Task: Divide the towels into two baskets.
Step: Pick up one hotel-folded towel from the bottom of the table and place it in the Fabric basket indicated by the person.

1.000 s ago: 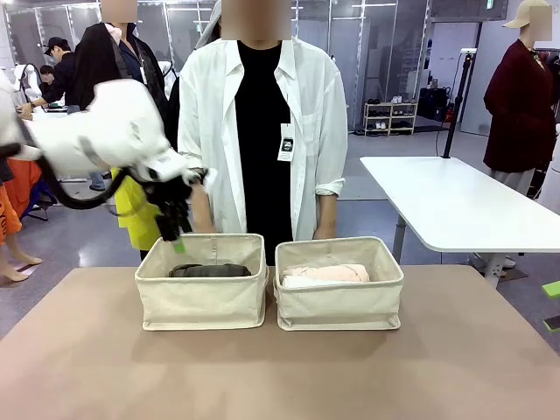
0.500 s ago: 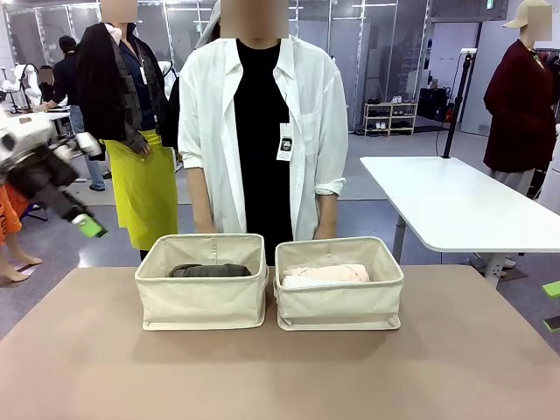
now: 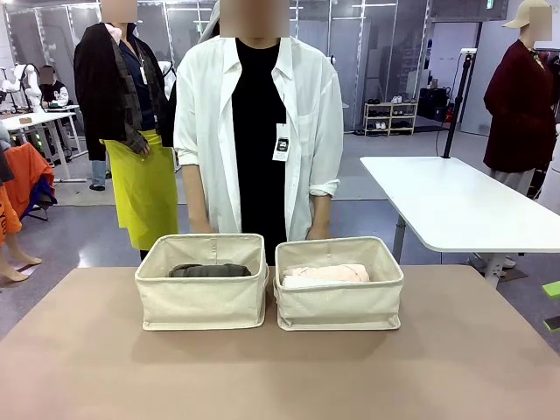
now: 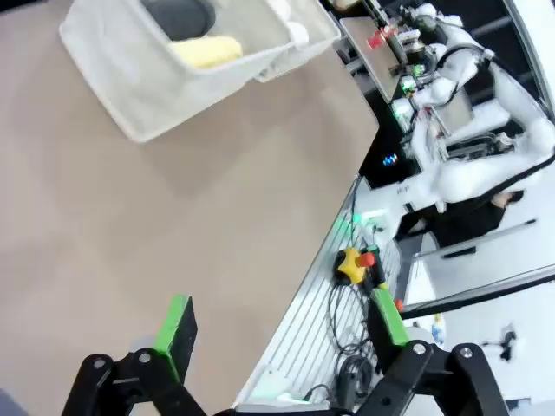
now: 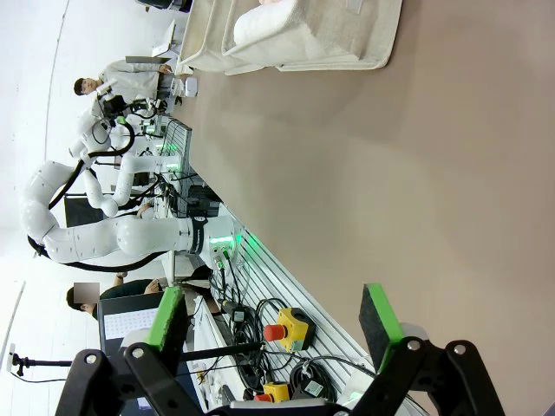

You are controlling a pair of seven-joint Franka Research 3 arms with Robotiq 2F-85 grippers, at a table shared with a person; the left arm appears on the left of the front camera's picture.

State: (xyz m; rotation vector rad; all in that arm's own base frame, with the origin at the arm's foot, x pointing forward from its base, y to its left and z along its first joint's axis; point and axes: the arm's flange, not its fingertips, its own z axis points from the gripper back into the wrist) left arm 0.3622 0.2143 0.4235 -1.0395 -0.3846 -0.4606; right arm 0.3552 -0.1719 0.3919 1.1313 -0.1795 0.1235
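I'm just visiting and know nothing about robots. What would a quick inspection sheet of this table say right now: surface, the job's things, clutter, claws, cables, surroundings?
Surface: brown table, bare in front of the baskets.
Job's things: two cream baskets side by side; left basket holds a grey towel and a yellow towel; right basket holds a pink towel on a white towel.
Clutter: nothing seen on the table.
Claws: left claw open and empty, off the table's edge; right claw open and empty, also back from the baskets.
Cables: black cables and red stop buttons on the rail beside the table.
Surroundings: person standing behind the baskets; white table farther right.
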